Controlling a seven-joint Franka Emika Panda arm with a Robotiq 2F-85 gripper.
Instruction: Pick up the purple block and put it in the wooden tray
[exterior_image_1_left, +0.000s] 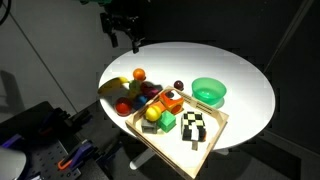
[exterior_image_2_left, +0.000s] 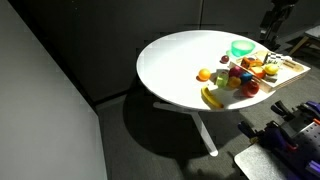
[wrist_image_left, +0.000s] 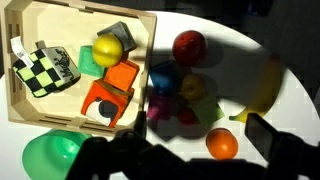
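The purple block (wrist_image_left: 158, 105) is a small magenta cube. It lies in shadow on the white table, in a cluster of toys just right of the wooden tray (wrist_image_left: 60, 126). The tray also shows in both exterior views (exterior_image_1_left: 163, 148) (exterior_image_2_left: 293, 72). It holds a checkered piece, a yellow ball, a green cube, and orange and grey blocks. My gripper (wrist_image_left: 185, 165) is open and empty. Its fingers are dark shapes at the bottom of the wrist view. In an exterior view the gripper (exterior_image_1_left: 125, 35) hangs high above the far edge of the table, well apart from the block.
A red apple (wrist_image_left: 189, 45), an orange (wrist_image_left: 223, 145), a banana (wrist_image_left: 265, 85) and green and blue pieces surround the purple block. A green bowl (exterior_image_1_left: 209, 92) stands beside the tray. A dark ball (exterior_image_1_left: 178, 85) lies near the bowl. The round white table (exterior_image_1_left: 240, 70) drops off on all sides.
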